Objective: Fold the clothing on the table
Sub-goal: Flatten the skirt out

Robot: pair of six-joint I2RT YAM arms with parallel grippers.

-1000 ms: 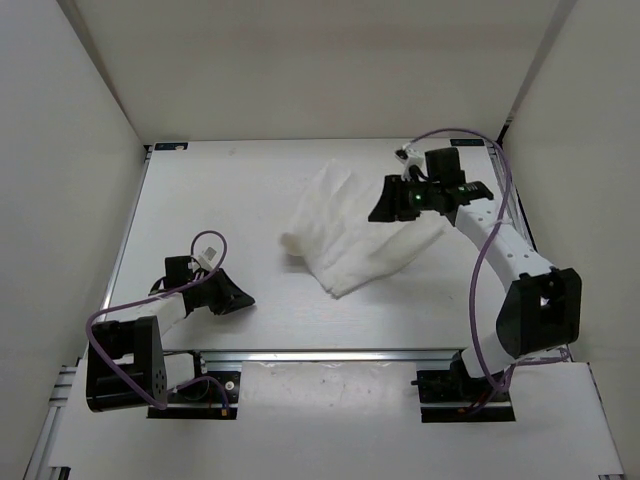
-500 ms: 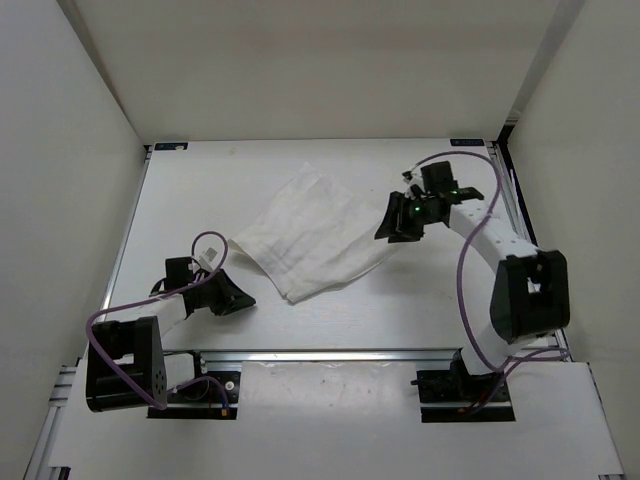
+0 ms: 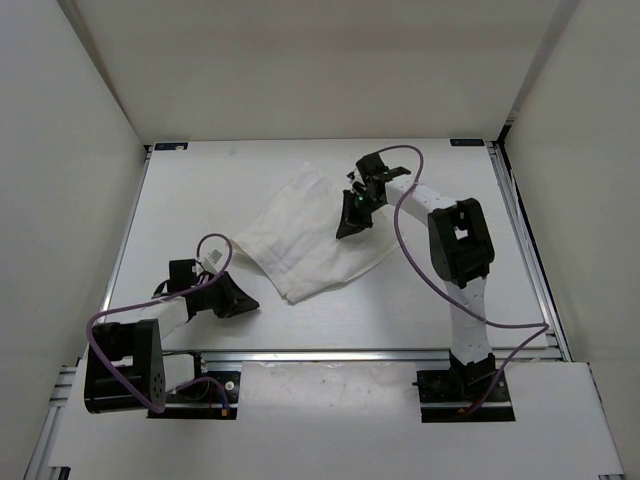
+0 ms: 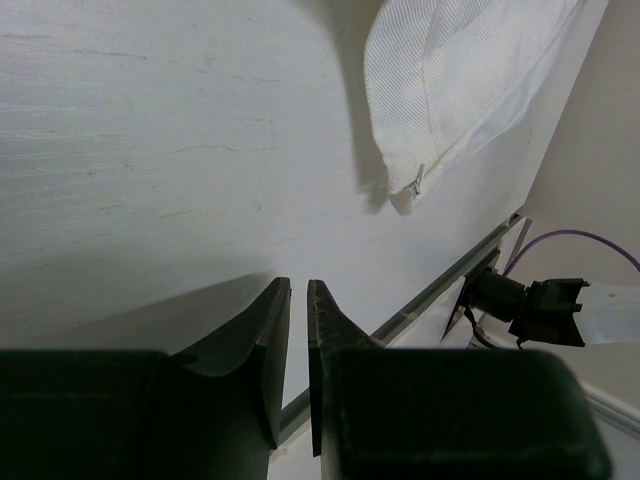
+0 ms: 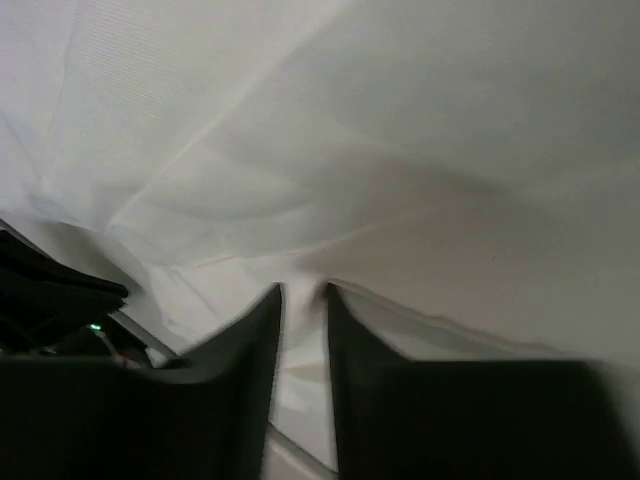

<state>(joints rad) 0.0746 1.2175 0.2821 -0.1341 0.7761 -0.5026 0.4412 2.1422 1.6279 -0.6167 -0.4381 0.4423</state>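
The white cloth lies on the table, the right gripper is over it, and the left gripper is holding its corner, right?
No. The left gripper holds nothing; it is over bare table, apart from the cloth, as the left wrist view shows. The rest is right.

The setting is a robotics laboratory test cell. A white table edged by silver aluminium rails fills the centre of the frame. Plain white walls enclose it. A left arm and a right arm, trailing purple cables, are bolted along the lower edge.
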